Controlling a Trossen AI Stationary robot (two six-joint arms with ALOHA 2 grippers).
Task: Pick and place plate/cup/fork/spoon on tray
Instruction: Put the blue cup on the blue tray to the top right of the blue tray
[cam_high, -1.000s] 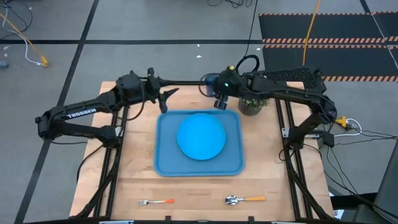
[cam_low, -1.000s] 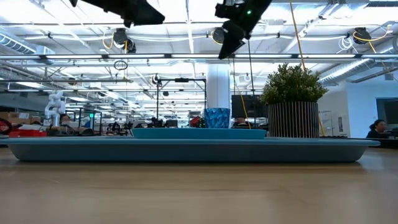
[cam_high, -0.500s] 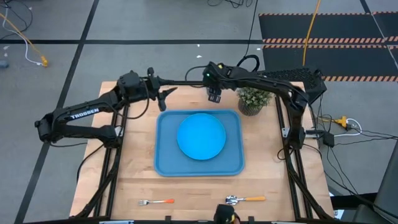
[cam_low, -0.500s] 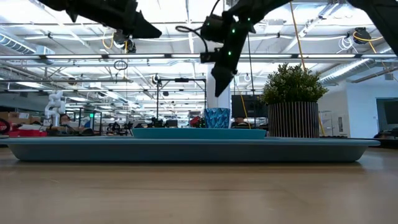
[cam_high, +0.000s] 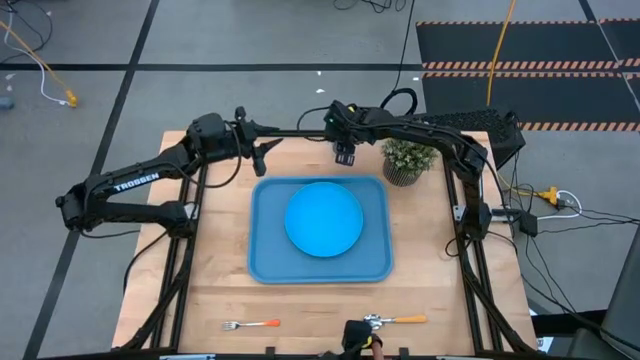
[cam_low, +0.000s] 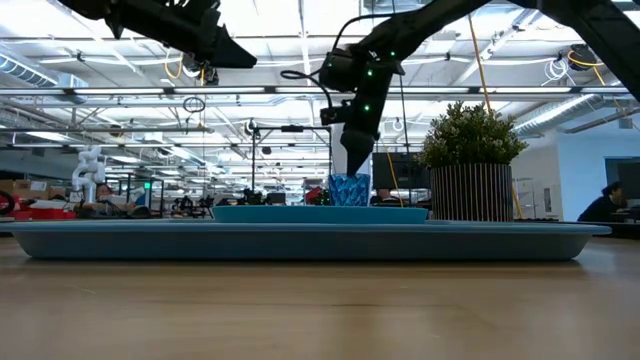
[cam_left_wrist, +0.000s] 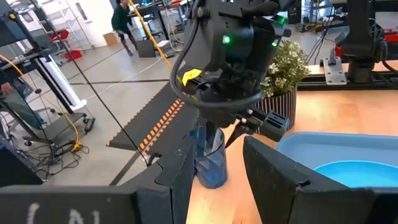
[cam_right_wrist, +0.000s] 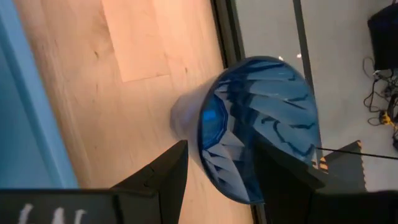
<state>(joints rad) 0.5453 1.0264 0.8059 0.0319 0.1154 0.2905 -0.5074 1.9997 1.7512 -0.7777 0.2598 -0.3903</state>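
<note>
Right hand (cam_low: 351, 172) lower now; fingers (parted) astride cup (cam_low: 349, 189)

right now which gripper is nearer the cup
Right. The right gripper is directly over the cup, one of its fingers inside the rim and the other outside. The left gripper hovers off to the cup's side, apart from it.

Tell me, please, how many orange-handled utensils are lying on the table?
2: the fork lies at the table's near edge, left of centre, and the spoon to its right, both off the tray. None seems hidden.
</note>
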